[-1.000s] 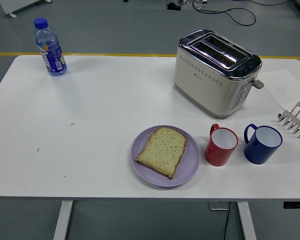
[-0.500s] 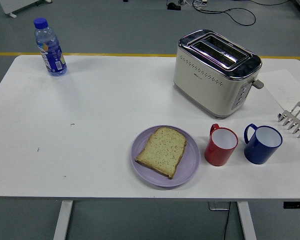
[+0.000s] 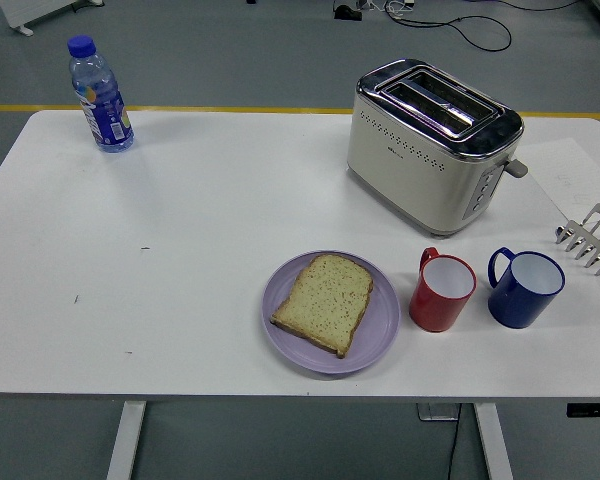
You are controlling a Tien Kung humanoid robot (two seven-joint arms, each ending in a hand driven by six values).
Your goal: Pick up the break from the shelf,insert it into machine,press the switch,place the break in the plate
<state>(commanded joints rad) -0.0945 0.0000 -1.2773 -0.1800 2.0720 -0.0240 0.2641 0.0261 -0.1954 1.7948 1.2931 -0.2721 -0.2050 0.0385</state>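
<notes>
Lying flat on the purple plate [image 3: 380,340], the bread slice [image 3: 325,302] sits near the table's [image 3: 180,240] front edge, a bit right of centre. Judging from that, the last step looks done or the run is at its end. No robot arm or hand in view, so pose and fingers: cannot tell, neither hand shows and nothing grips the slice.

Toaster [image 3: 432,144] stands toward the back right of the table, slots up, both look empty, lever [image 3: 517,167] on its right end. Metal rack [image 3: 592,240] at the right edge, partly cut off, no bread visible in it. Red mug [image 3: 442,291] just right of the plate, blue mug [image 3: 523,287] beside that, apart from each other. Water bottle [image 3: 99,94] upright at the back left corner, well apart from everything.

If anything is left to do, my guess: keep hands clear of the plate and mugs when retracting, red mug is close to the plate rim and easy to knock. If the slice needs re-seating, grip by the crust edges, it looks soft and would bend. It lies fully inside the rim, slightly rotated, no overhang.

No person at the far side.
</notes>
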